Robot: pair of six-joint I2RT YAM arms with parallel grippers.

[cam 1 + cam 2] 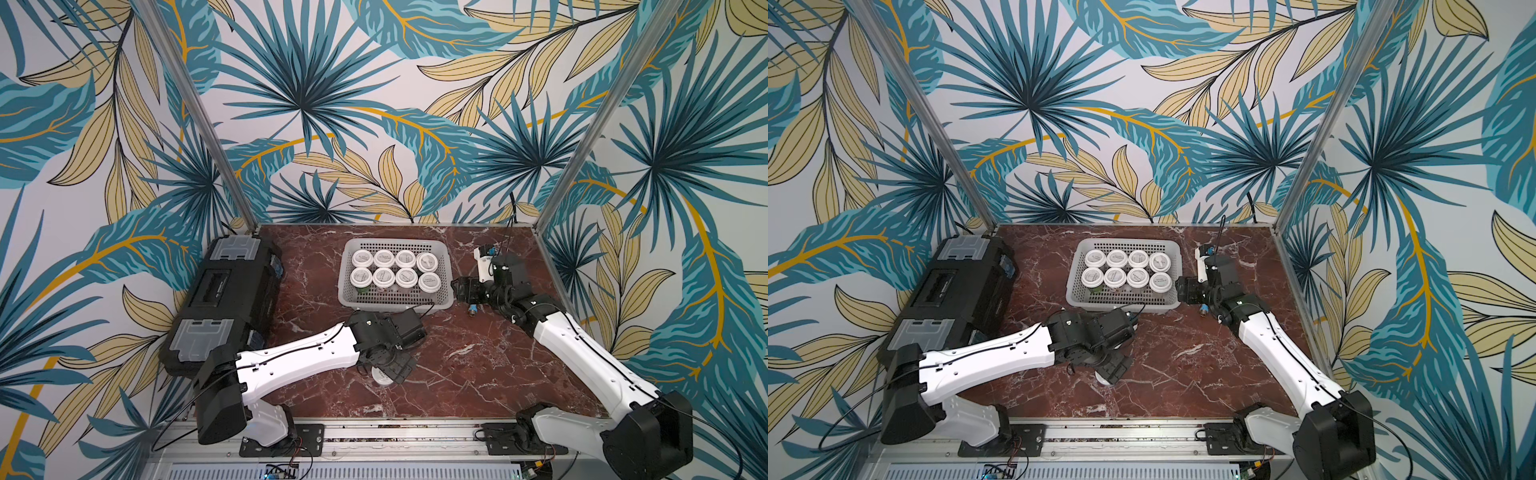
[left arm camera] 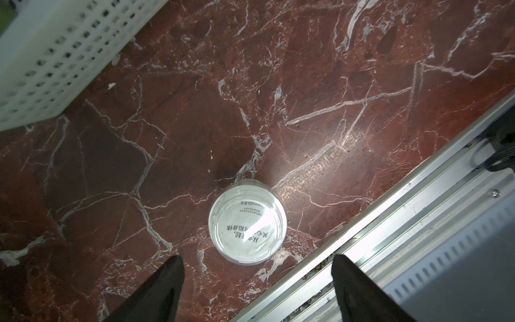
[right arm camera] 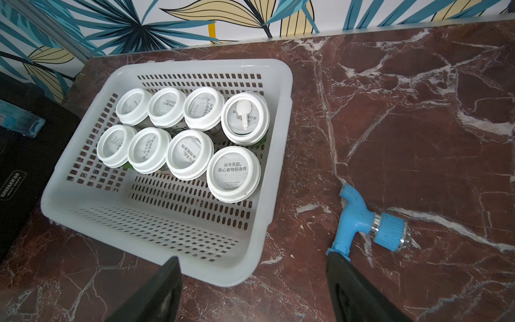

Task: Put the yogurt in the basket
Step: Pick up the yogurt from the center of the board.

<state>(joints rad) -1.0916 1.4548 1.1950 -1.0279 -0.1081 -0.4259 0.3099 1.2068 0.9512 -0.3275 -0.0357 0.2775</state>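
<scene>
On a red marble table (image 1: 478, 374), a black plastic toolbox (image 1: 228, 291) is lying apart from a white perforated plastic basket (image 3: 284, 133) holding eight small clear white-lidded yogurt jars (image 3: 233, 172). A ninth jar (image 2: 248, 223) is sitting just ahead of the left gripper (image 2: 257, 258), untouched, the jaws spread wide. The right gripper (image 3: 252, 258) is hovering beside the basket, gaping wide, empty.

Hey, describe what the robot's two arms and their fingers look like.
Both match. The left arm and right arm have smooth white shells with small holes, black joint housings and black wrists. A thin black cable runs along each shell. The fingers are plain black and taper to narrow tips.
</scene>
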